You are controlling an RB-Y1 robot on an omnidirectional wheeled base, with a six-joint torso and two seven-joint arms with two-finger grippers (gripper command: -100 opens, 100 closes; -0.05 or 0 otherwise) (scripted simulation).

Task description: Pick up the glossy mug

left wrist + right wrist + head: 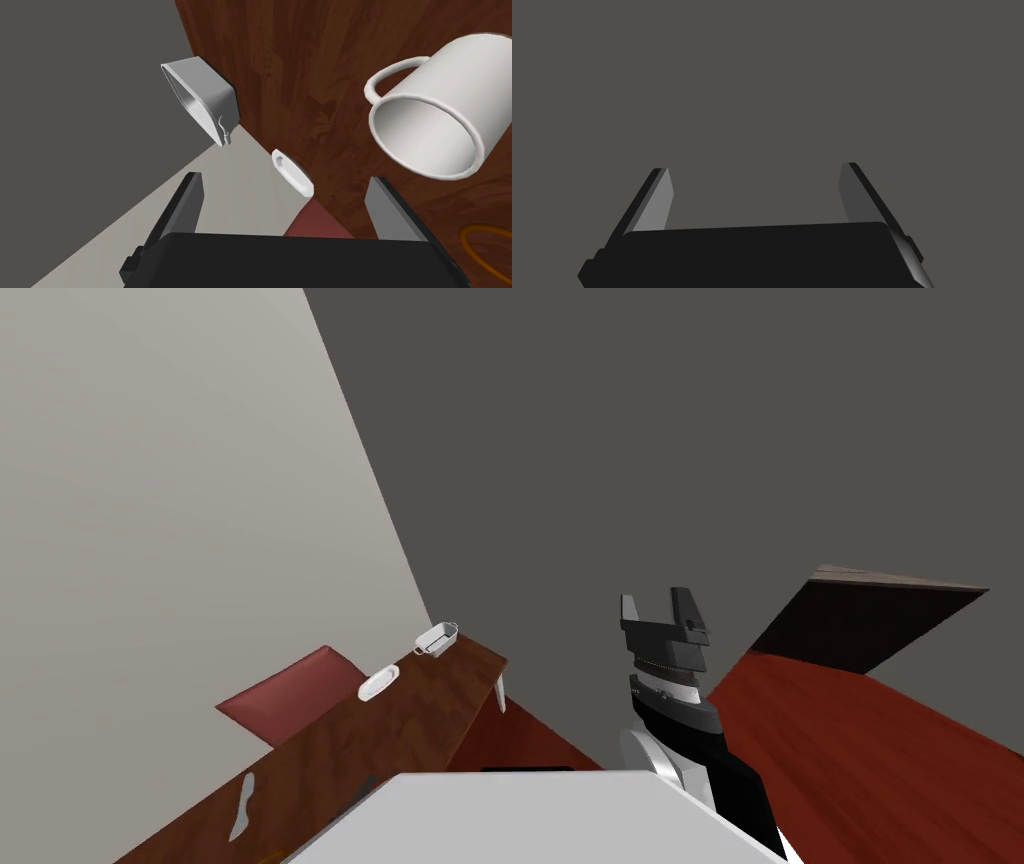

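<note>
The left gripper (288, 207) is hovering over the brown wood-grain tabletop (310, 60) with its jaws spread wide and nothing between them. The glossy white mug with a loop handle (440, 110) is standing on that tabletop at about two o'clock from the gripper's mouth, outside the finger on that side, so the hand is not yet lined up.

I judge this to be the approach. To do it well, the hand should be sliding toward two o'clock until one finger is dropping inside the rim and the other outside the wall. It should be taking the rim on the side away from the handle and closing slowly, since a smooth wall may be slipping.

The mug is showing its open mouth to the hand, with a thick rounded lip, a pale shaded inside and a soft sheen. Its handle is pointing roughly toward the grey rectangular pan (205, 97) at the table's edge.

The right gripper (655, 600) is hanging raised near the middle of the head view, at about one o'clock from the chest tip, its jaws spread and empty.
</note>
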